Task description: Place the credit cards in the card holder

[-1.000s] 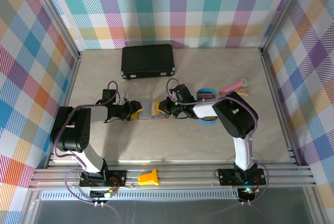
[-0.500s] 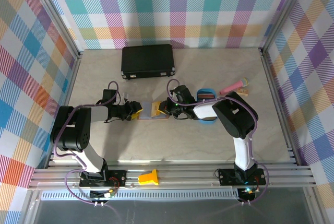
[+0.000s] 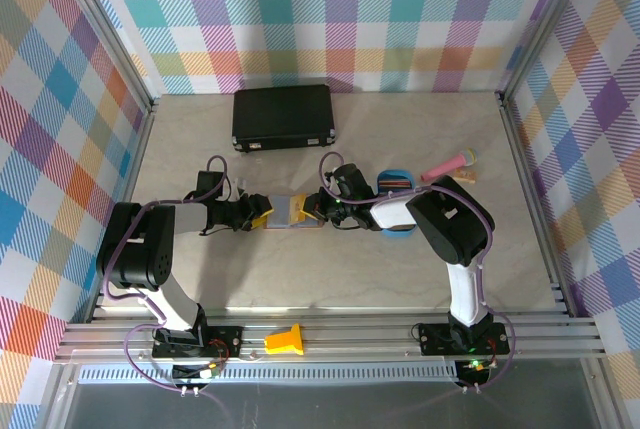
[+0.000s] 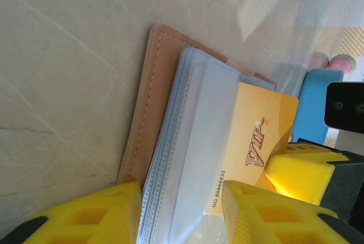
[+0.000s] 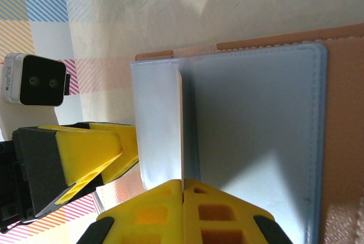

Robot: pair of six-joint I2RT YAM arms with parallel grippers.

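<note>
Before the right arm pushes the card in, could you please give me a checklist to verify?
1. Right gripper shut on the yellow card: ok.
2. Card holder lying flat on the table: ok.
3. Card's leading edge at the holder's pockets: ok.
4. Card fully seated: not ok, most of it sticks out.
5. Left gripper firmly holding the pockets: cannot tell; its fingers stand either side of them.

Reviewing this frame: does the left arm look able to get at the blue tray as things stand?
Probably not: the blue tray lies beyond the card holder, and the right fingers, shut on the orange card, and that arm block the way.
</note>
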